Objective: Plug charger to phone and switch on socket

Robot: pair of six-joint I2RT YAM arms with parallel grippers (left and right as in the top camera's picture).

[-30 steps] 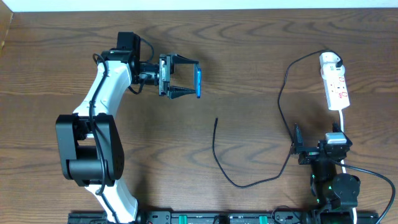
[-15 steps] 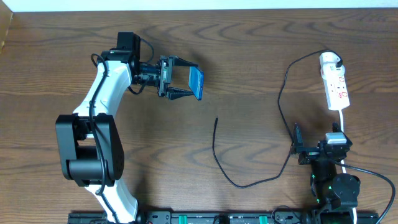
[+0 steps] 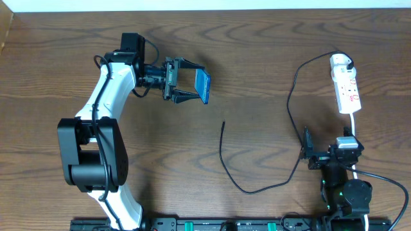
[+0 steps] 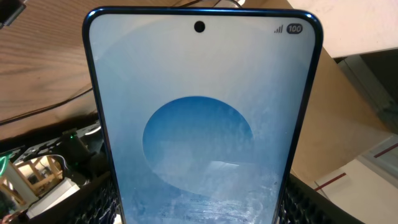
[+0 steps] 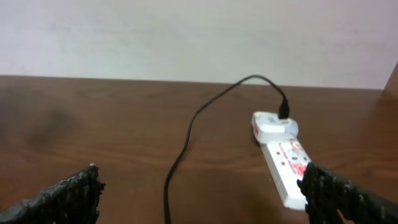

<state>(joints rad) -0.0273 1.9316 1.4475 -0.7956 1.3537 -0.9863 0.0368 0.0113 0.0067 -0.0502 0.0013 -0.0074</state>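
My left gripper [image 3: 192, 86] is shut on the phone [image 3: 203, 86] and holds it above the table near the middle, blue screen tilted up. In the left wrist view the phone [image 4: 199, 124] fills the frame between the fingers [image 4: 199, 214]. The charger [image 3: 289, 102] is a thin black cable running from the socket's adapter down in a loop; its free plug end [image 3: 223, 124] lies on the table below the phone. The socket [image 3: 347, 86] is a white power strip at the far right, also in the right wrist view [image 5: 283, 155]. My right gripper [image 3: 329, 151] is open and empty, near the front right, its fingers [image 5: 202, 202] wide apart.
The socket's white cord [image 3: 354, 123] runs down toward the right arm's base. The wooden table [image 3: 257, 58] ends at a pale wall at the back. A black rail [image 3: 225, 224] lies along the front edge.
The left gripper has rolled slightly, turning the phone from edge-on to screen partly facing up. The right arm, cable and socket have not moved.
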